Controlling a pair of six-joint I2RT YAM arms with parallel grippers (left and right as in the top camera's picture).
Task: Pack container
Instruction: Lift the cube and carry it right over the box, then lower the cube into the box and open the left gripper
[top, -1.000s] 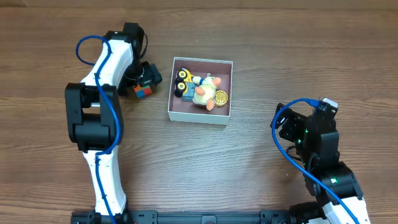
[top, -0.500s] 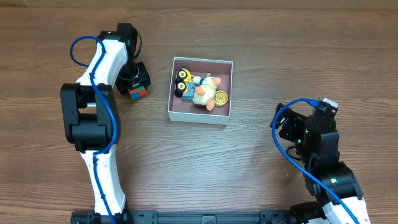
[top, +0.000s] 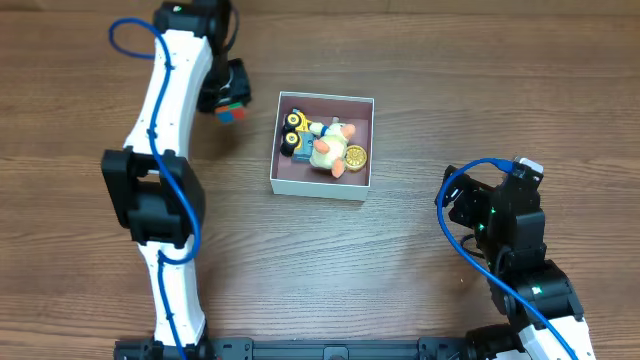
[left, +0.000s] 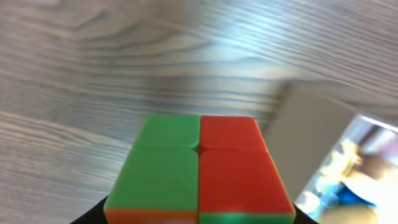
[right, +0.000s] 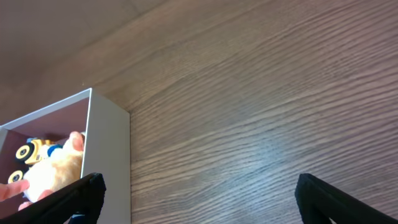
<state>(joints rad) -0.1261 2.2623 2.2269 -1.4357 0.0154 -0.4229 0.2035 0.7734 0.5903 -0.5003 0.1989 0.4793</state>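
Observation:
The container (top: 318, 184) is a square white box with a pink inside at the table's middle. It holds a yellow toy vehicle (top: 294, 122), a plush duck (top: 328, 148) and a yellow round toy (top: 356, 155). My left gripper (top: 228, 100) is shut on a small colour cube (top: 231, 112), held above the table left of the box. In the left wrist view the cube (left: 199, 171) shows green and red faces, with the box's white wall (left: 305, 124) to the right. My right gripper (right: 196, 193) is open and empty, right of the box's wall (right: 109, 162).
Wood-grain table (top: 420, 90) all around. The right arm (top: 505, 230) sits folded at the lower right, well apart from the box.
My left gripper has lifted the colour cube off the table and carried it toward the far edge. The right arm has not moved.

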